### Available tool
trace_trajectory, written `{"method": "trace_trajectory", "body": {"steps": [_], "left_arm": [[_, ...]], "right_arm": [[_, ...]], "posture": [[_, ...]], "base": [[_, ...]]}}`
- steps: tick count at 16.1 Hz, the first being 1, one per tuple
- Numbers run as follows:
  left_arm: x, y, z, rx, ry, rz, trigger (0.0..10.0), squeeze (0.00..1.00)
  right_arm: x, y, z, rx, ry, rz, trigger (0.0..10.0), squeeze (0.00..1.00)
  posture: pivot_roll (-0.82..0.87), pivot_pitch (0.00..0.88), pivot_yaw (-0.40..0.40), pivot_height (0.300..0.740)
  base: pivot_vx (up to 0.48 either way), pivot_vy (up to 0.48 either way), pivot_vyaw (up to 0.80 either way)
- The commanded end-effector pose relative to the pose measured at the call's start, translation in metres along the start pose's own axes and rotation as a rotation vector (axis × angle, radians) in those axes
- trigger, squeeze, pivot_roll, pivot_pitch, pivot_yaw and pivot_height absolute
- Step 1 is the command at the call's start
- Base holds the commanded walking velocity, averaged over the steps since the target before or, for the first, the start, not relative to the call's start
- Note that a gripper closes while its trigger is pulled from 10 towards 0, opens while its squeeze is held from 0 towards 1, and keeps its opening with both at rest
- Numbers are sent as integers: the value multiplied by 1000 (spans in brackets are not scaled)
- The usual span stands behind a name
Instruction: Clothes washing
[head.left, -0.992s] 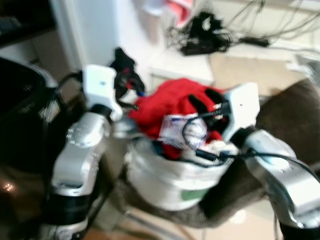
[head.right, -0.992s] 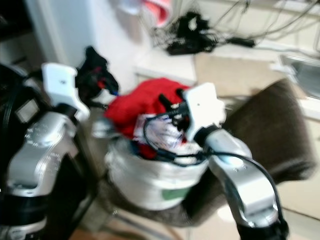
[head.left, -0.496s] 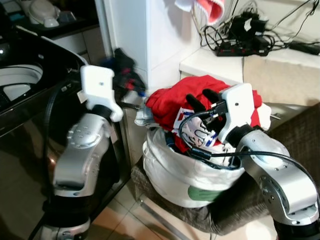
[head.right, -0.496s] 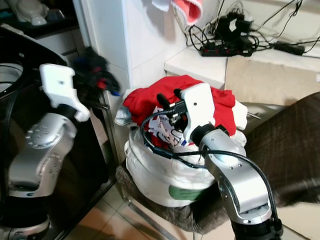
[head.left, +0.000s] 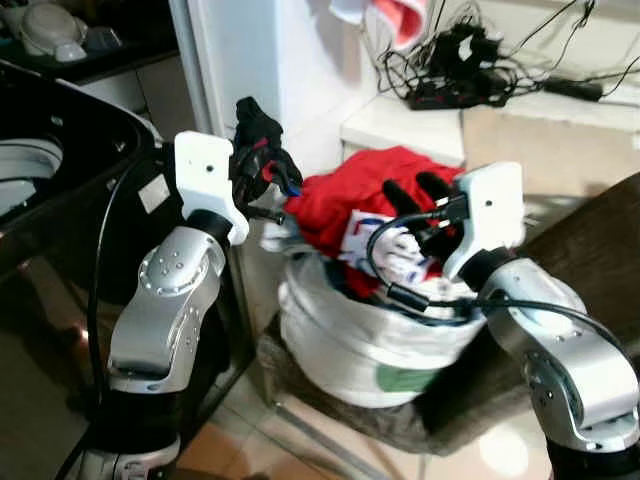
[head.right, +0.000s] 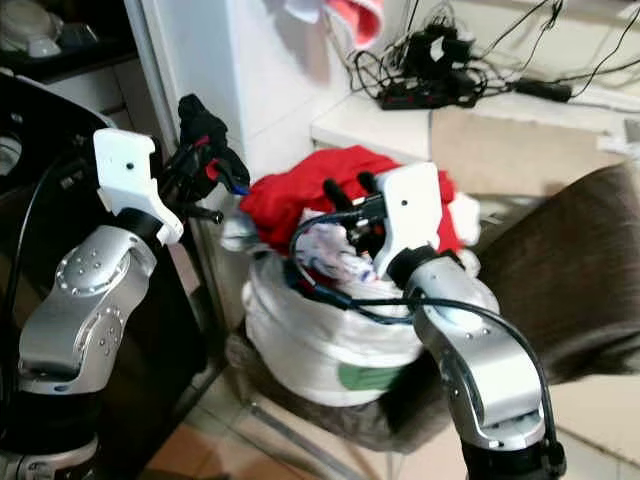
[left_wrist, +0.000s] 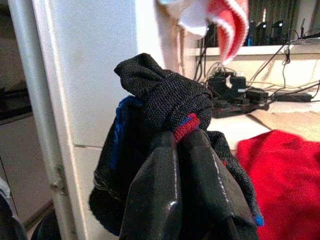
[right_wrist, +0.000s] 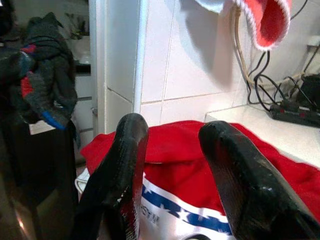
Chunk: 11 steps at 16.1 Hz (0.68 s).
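Note:
My left gripper (head.left: 262, 170) is raised beside the white pillar and shut on a dark knitted garment (left_wrist: 160, 100) with red and blue trim. A white laundry bag (head.left: 350, 340) stands on a brown seat, heaped with a red garment (head.left: 345, 190) and a white cloth printed with blue stars (right_wrist: 165, 210). Over that heap hovers my right gripper (head.left: 412, 200), open, its fingers (right_wrist: 125, 165) apart just above the red cloth with nothing between them. The black washing machine (head.left: 50, 200) with its open top lies to my left.
A white tiled pillar (head.left: 250, 60) rises behind the left gripper. On the ledge behind lie a power strip and tangled cables (head.left: 450, 60). A red and white cloth (head.left: 400, 15) hangs above. A brown upholstered seat (head.left: 590, 230) holds the bag. Tiled floor (head.left: 250, 440) shows below.
The camera has swung and steadied. My left gripper keeps its hold on the dark garment; the right one stays open over the bag.

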<state>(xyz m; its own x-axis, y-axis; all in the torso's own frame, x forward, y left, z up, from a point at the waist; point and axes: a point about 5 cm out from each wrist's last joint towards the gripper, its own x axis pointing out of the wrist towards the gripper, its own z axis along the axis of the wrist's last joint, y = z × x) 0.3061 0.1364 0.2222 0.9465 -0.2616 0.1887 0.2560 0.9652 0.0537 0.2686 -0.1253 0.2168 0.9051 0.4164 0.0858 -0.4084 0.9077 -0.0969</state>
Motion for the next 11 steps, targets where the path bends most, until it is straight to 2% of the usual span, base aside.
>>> {"method": "trace_trajectory", "body": {"steps": [1, 4, 5, 6, 8, 10, 11], "left_arm": [[2, 2, 3, 11, -5, -1, 10000, 0], [3, 1, 3, 10, -3, -6, 10000, 0], [4, 2, 3, 40, 0, 18, 10000, 0], [4, 2, 4, 76, -4, 27, 10000, 0], [6, 1, 2, 65, 9, 53, 10000, 0], [6, 3, 2, -2, 8, 69, 10000, 0], [7, 3, 2, 24, 8, 64, 10000, 0]], "right_arm": [[0, 1, 1, 13, 2, 5, 10000, 0], [-1, 2, 0, 11, 6, 10, 10000, 0], [-1, 2, 0, 11, 5, 9, 10000, 0], [0, 2, 0, 9, 5, 8, 10000, 0], [1, 1, 1, 2, 2, 1, 10000, 0], [2, -1, 1, -4, 4, -9, 10000, 0], [3, -2, 2, -29, 2, -7, 10000, 0]], "posture": [[-66, 0, 14, 740], [-68, 0, 15, 740], [-68, 0, 15, 740], [-68, 0, 14, 740], [-66, 0, 12, 740], [-61, 0, 7, 740], [-59, 0, 6, 740]], "base": [[0, 476, 0], [0, 476, 0], [0, 0, 0], [0, -480, 0], [0, -480, 0], [0, 0, 0], [0, 0, 0]]}}
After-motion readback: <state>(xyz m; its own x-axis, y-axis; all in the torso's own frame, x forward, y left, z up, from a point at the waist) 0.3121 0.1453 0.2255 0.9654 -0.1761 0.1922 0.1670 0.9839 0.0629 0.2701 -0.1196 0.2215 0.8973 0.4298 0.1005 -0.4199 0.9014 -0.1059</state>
